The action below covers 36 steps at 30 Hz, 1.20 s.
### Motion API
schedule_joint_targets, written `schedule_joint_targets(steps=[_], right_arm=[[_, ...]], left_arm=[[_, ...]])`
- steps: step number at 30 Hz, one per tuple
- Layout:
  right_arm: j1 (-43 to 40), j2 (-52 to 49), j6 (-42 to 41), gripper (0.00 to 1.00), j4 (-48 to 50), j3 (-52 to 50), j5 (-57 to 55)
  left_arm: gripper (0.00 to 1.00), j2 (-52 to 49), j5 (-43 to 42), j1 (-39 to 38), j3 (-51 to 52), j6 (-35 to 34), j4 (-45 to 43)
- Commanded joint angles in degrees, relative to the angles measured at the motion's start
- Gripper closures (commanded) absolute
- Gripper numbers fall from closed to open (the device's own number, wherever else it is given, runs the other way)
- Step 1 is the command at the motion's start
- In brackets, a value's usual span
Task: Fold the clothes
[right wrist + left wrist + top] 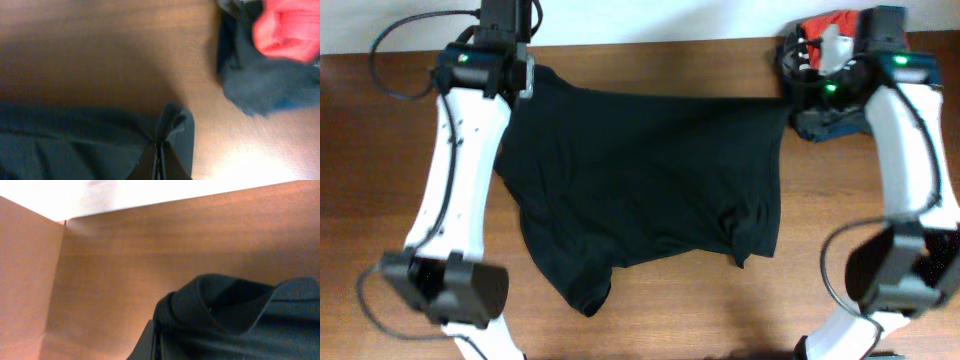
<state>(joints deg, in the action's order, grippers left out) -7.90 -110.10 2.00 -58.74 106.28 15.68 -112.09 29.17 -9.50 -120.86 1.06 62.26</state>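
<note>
The clothes (650, 170) are spread open and held up off the worktop (840, 200) by the far edge, drawn taut between the two arms. One far corner is pinched by the left fingers (144, 349), closed tight on the fabric. The other is clamped likewise by the right fingers (150, 165), near the navy pile (820, 125) and red t-shirt (825, 25). Only the laying-out seems under way: no fold is seen, wrinkles are left at the near hem, and all folding is judged outstanding.
</note>
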Motion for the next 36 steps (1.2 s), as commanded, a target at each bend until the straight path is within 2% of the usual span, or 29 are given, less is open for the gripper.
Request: schedule_joint_targets(steps=[1, 10, 13, 16, 19, 26, 31, 36], right_arm=[[1.49, -5.81, -1.01, 0.96, 7.50, 0.02, 0.20], [1.57, -12.11, -3.98, 0.96, 25.00, 0.02, 0.15], [1.57, -12.17, -3.98, 0.96, 27.32, 0.02, -1.16], [1.51, -12.17, -3.96, 0.96, 26.36, 0.02, -1.36], [1.51, -12.09, -3.98, 0.96, 22.03, 0.15, -1.29], [0.96, -10.27, -3.74, 0.96, 9.18, 2.21, -1.11], [-0.04, -8.98, -3.69, 0.96, 0.83, 2.80, -1.14], [-0.44, -9.14, -2.27, 0.96, -5.42, 2.64, -2.47]], left_arm=[[0.99, -6.19, 1.60, 2.43, -0.15, -0.33, -6.62], [1.00, -18.91, -1.55, 4.11, -0.15, 0.09, -30.73], [0.99, -20.17, -2.95, 4.09, -0.15, 0.13, -37.38], [1.00, -20.06, -3.48, 4.09, -0.22, 1.60, -38.64], [0.99, -19.47, -3.45, 3.72, -0.28, 2.93, -34.88], [1.00, -16.39, -3.80, 3.17, -0.28, 2.82, -15.76], [0.99, -13.31, -10.05, 2.73, -0.28, 2.23, -4.50], [1.00, -12.94, -11.89, 2.73, -0.20, 2.23, 5.99]])
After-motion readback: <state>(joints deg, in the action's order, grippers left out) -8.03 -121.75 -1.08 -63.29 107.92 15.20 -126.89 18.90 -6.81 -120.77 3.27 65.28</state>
